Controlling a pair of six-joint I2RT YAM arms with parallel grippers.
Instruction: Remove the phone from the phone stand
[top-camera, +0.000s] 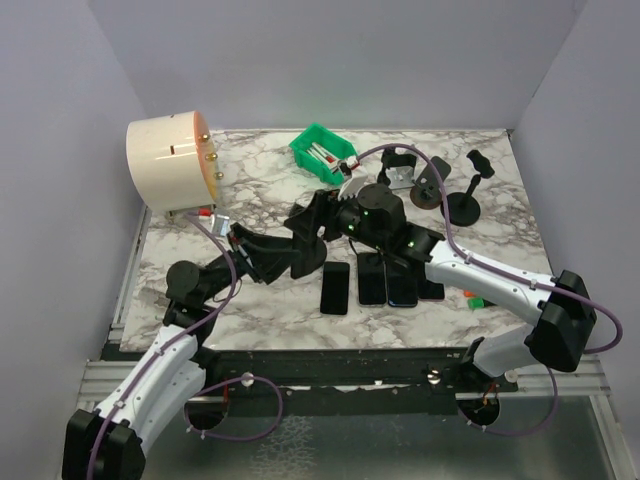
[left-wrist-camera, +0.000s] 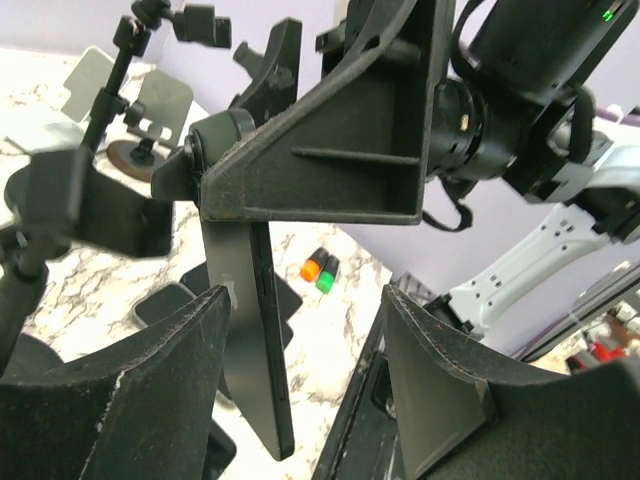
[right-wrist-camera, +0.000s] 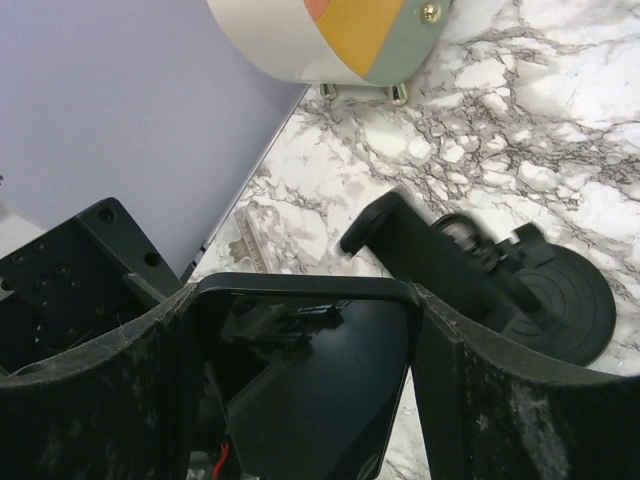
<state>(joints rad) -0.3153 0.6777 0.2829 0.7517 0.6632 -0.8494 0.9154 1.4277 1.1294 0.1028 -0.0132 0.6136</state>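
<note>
Closest to us in the right wrist view, the right fingers (right-wrist-camera: 520, 400) press against both long edges of the black phone (right-wrist-camera: 310, 390), holding it across its width. Just past its top edge lies the phone stand (right-wrist-camera: 440, 265), clamp toward the phone; we cannot tell whether they touch. From the left wrist we see what that view hides: the same phone edge-on, hanging upright above the surface (top-camera: 260, 310), with the left fingers (left-wrist-camera: 130, 400) spread wide to either side and not gripping it. Beyond it we make out two small caps (left-wrist-camera: 318, 268), one orange and one green. The top view shows us the row of spare phones (top-camera: 336, 287) lying flat below the meeting arms, which cover the held phone there. Farther back we find two more stands (top-camera: 465, 205), a cream drum (top-camera: 165, 165), and a green bin (top-camera: 305, 150) holding small white and red pieces that we cannot identify.
</note>
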